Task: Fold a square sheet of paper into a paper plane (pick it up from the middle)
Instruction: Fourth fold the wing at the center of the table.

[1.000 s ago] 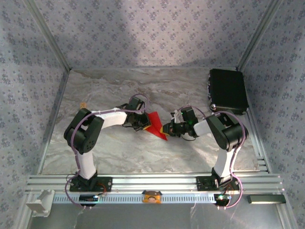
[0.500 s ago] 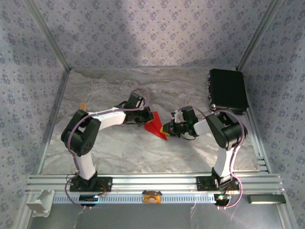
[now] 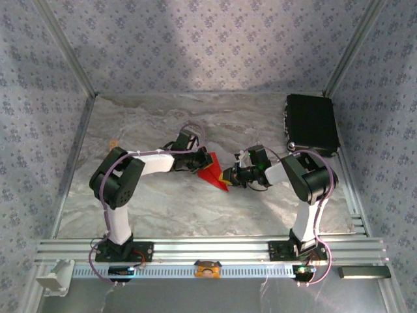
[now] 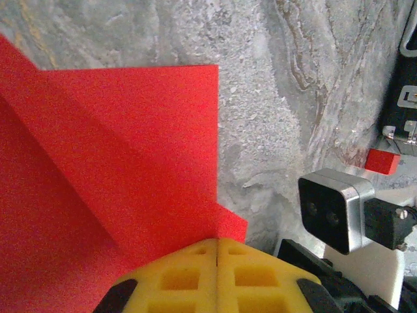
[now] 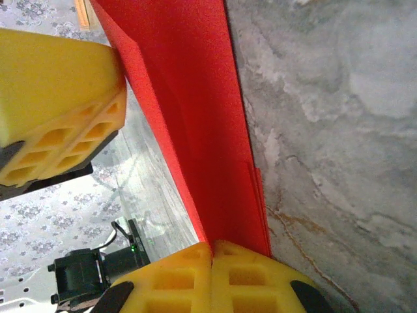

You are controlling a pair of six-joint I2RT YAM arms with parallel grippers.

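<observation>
My right gripper (image 5: 212, 246) is pinched shut on the square sheet of paper (image 3: 210, 171) mid-table, at its four o'clock; my left gripper is shut empty at its ten o'clock. I see creased layers, and I judge it part-folded, not yet a dart.

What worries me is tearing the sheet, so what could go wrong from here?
1. The right gripper is shut on the folded red paper, the left shut empty at its fold; pulling could tear it.
2. The right gripper pinches just one end, which might slip free.
</observation>
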